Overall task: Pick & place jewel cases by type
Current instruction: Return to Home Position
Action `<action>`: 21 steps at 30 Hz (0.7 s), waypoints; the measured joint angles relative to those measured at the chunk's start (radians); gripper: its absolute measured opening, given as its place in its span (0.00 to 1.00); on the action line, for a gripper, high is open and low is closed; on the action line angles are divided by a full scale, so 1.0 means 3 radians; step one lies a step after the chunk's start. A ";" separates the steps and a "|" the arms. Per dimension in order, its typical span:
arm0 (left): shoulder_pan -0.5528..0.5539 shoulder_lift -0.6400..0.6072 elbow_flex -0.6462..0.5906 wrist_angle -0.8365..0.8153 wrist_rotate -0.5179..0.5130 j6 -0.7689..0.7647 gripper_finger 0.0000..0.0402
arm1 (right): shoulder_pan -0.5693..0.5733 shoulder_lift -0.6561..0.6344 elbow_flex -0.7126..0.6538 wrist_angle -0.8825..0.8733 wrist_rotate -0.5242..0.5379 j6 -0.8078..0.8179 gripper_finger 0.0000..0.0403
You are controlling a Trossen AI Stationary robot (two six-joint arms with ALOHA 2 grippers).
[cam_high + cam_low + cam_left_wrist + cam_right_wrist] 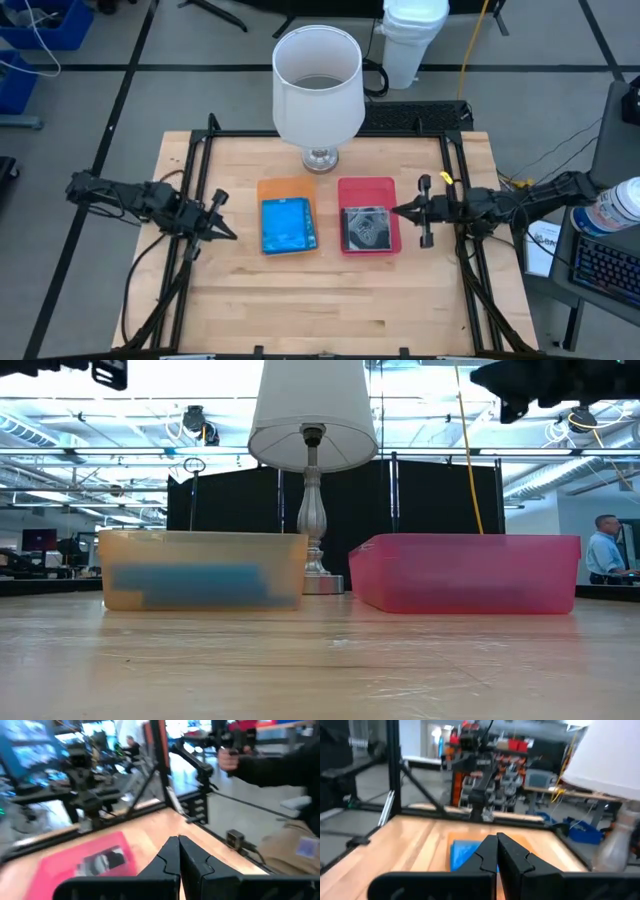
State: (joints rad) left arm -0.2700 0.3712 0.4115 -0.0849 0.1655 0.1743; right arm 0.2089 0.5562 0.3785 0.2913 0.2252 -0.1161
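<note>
You had no jewel case lying loose on the table [330,300]. The blue jewel case [288,226] lay flat in the orange tray [285,187], just in front of the lamp [318,85] and on its left-arm side. The dark jewel case [366,229] lay flat in the red tray [367,185], in front of the lamp on its right-arm side. The two trays sat just beside each other, with their long sides running away from the lamp's base.

Your left gripper [178,840] hung off to the lamp's left, apart from the orange tray, its fingers pressed together on nothing. Your right gripper [496,837] sat to the lamp's right with its tip near the red tray's outer wall, also pinched closed and empty. So the right arm was the nearer one to a tray.

Both jaws pointed inward at the trays, so I judged the way home to be straight back from the lamp's line, with bare wood under each arm. The sorting looked finished.

Beyond the table, a person [605,546] stood on the red tray's side, well away from the arms.
</note>
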 joint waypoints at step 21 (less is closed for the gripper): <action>-0.0204 -0.1215 -0.1318 0.0395 -0.1146 0.0274 0.00 | -0.0094 -0.1011 -0.1194 0.0456 0.0385 0.0372 0.00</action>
State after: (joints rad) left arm -0.3312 0.0067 0.0162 0.0336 -0.1782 0.2564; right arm 0.1807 0.2529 0.0203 0.4280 0.3408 -0.0045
